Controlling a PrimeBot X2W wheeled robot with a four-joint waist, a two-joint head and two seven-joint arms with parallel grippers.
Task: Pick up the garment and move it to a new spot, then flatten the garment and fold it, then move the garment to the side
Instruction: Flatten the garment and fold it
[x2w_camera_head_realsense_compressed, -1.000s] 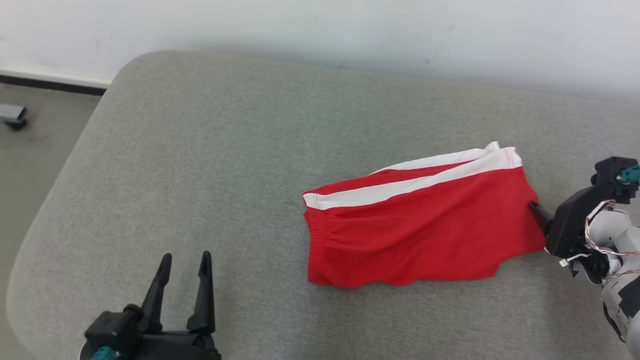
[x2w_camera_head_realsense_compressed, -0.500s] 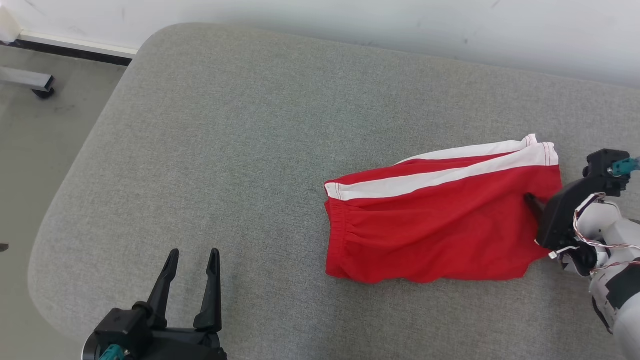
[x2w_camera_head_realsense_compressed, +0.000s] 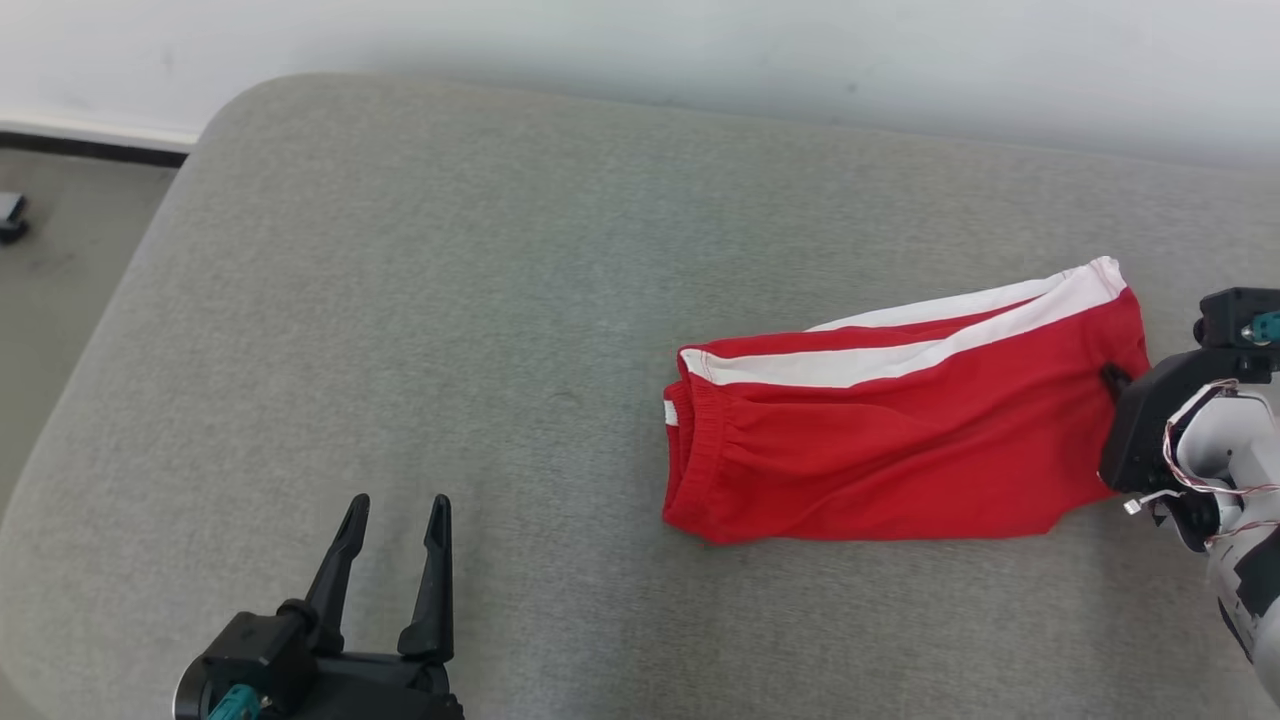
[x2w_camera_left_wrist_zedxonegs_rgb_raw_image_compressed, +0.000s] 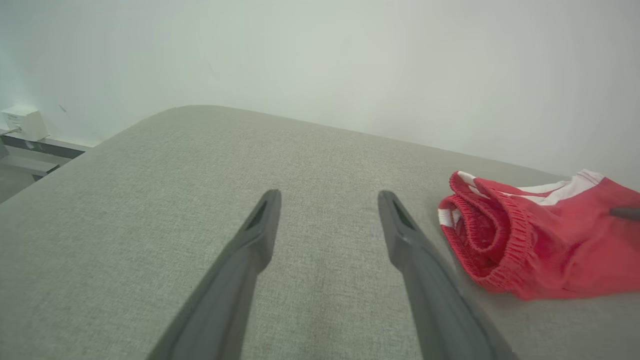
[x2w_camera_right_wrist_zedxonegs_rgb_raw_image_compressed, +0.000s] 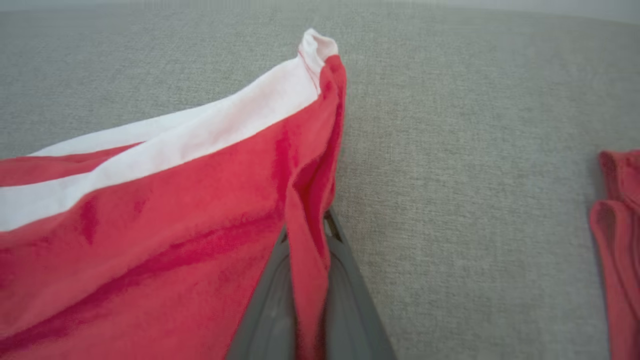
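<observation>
The garment (x2w_camera_head_realsense_compressed: 900, 440) is a pair of red shorts with a white side stripe, lying on the grey padded surface (x2w_camera_head_realsense_compressed: 400, 300) right of centre, waistband to the left. My right gripper (x2w_camera_head_realsense_compressed: 1112, 378) is at the garment's right hem. In the right wrist view the right gripper (x2w_camera_right_wrist_zedxonegs_rgb_raw_image_compressed: 306, 230) is shut on a fold of the garment (x2w_camera_right_wrist_zedxonegs_rgb_raw_image_compressed: 150, 210), red cloth pinched between its fingers. My left gripper (x2w_camera_head_realsense_compressed: 398, 505) is open at the lower left, well clear of the shorts. In the left wrist view the left gripper (x2w_camera_left_wrist_zedxonegs_rgb_raw_image_compressed: 328, 200) is open over bare surface, the garment (x2w_camera_left_wrist_zedxonegs_rgb_raw_image_compressed: 525, 240) to its right.
A white wall runs behind the padded surface. The floor shows past the rounded left corner, with a small dark object (x2w_camera_head_realsense_compressed: 12, 215) on it. More red cloth (x2w_camera_right_wrist_zedxonegs_rgb_raw_image_compressed: 617, 240) lies at the right edge of the right wrist view.
My right gripper has closed on the garment's right hem, which now bunches at the fingers. The head view has shifted. The left gripper stays open.
</observation>
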